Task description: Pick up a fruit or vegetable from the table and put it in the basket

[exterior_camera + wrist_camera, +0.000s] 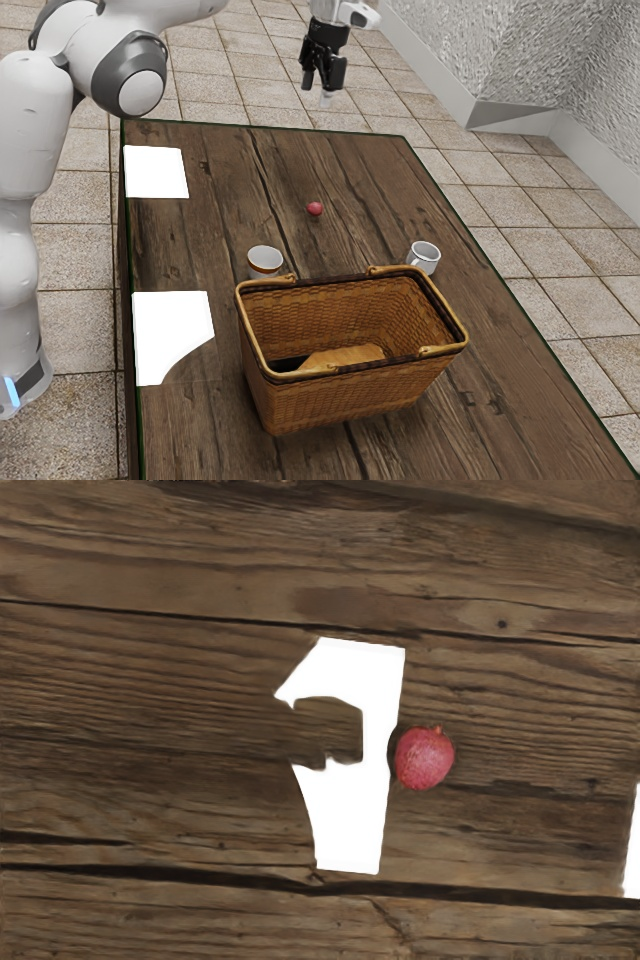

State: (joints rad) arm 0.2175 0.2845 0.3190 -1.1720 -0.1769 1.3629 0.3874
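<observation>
Arm [125, 75] cut off at 2 exterior-view edges, contents [345, 356] of basket [345, 395] partly hidden

Surface [150, 680]: brown wooden planks with wavy grain, small knots and long dark seams between boards
Fruit [424, 758]: small, round, pinkish red with a mottled skin, lying on bare wood
Stem nub [438, 729]: short, at one end of the fruit
Large white patch [350, 820]: flat, bright, straight along the side nearest the fruit, which lies just beside it
Notch [330, 730]: bites into the patch's side away from the fruit, brown wood showing there
Smaller white patch [632, 855]: well apart, beyond the fruit, partly cut off
</observation>
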